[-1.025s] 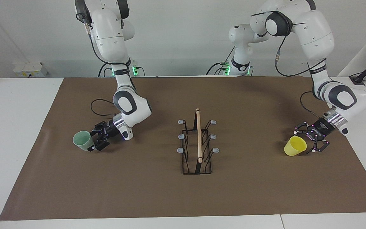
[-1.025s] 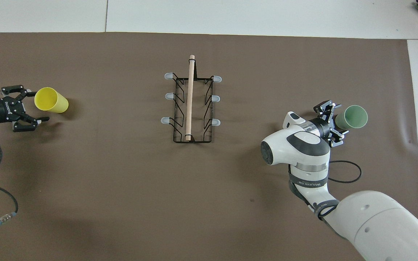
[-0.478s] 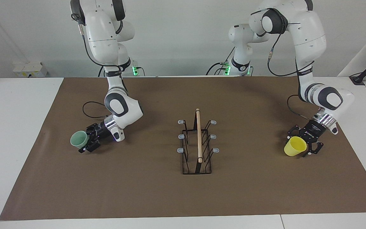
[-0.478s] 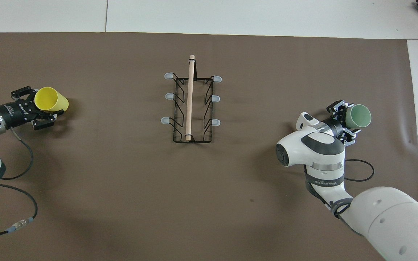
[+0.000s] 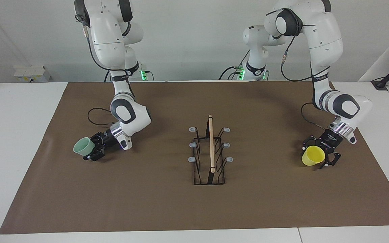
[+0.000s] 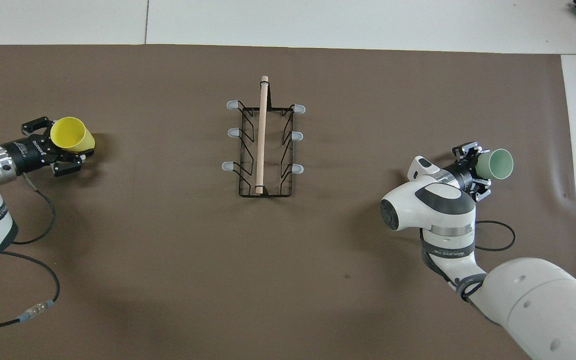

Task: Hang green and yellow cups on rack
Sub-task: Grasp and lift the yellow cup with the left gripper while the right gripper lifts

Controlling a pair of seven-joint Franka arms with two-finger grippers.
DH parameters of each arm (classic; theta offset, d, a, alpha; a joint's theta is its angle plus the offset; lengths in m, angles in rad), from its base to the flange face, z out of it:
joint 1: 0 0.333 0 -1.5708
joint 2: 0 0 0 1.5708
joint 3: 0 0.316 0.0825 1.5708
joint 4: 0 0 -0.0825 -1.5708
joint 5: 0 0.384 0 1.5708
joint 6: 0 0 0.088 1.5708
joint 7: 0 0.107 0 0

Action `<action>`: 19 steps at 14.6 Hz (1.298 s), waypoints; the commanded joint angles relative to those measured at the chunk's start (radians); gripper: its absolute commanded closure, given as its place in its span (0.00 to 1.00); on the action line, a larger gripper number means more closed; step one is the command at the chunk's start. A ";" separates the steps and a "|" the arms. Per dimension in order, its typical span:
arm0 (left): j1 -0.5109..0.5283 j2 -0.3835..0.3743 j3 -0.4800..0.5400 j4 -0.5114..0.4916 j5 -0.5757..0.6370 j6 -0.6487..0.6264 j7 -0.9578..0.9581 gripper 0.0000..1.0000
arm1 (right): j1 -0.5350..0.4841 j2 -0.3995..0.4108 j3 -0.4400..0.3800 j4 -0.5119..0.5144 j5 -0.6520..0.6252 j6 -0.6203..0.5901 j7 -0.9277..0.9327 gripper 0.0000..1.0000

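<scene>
Since a second ago: both grippers have moved in on their cups, from standing just beside them to bracketing them.
Left gripper (image 5: pixel 319 156): low at the left arm's end of the table (image 5: pixel 167 202), jaws around the yellow cup (image 5: pixel 313 156); whether they already pinch it or only straddle it, I cannot tell.
Right gripper (image 5: pixel 91 151): low at the right arm's end, jaws closed in on the narrow base of the green cup (image 5: pixel 83 146), which looks gripped.
Yellow cup, heading: standing upright, open mouth up.
Green cup, heading: tilted, mouth facing outward toward the table's edge and slightly up, base buried in the jaws (image 6: pixel 495 164).
Rack: at mid-table, well apart from both cups, its wooden handle running away from the robots; all six grey-tipped prongs are bare.
Step in hand: securing both cups, by my reading; nothing hung yet.
Doing it well: squeeze gently on thin tapered plastic, seat the grip near the base, confirm hold before lifting, then turn each mouth downward over an upward prong.
</scene>
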 commanded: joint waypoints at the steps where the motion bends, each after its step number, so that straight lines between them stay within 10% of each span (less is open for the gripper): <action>1: -0.016 -0.034 0.005 -0.030 -0.018 0.049 -0.003 0.21 | -0.006 -0.002 0.008 -0.010 -0.037 0.001 0.027 1.00; 2: -0.018 -0.037 0.004 -0.034 -0.018 0.051 0.016 0.67 | 0.008 -0.004 0.006 -0.001 -0.027 -0.012 0.018 1.00; 4: -0.039 -0.041 0.002 -0.027 -0.017 0.082 0.016 1.00 | 0.011 -0.016 0.008 0.004 0.001 -0.018 0.006 1.00; 19: -0.048 -0.185 0.007 0.131 0.512 0.129 -0.015 1.00 | -0.007 -0.046 0.014 0.318 0.622 -0.022 -0.365 1.00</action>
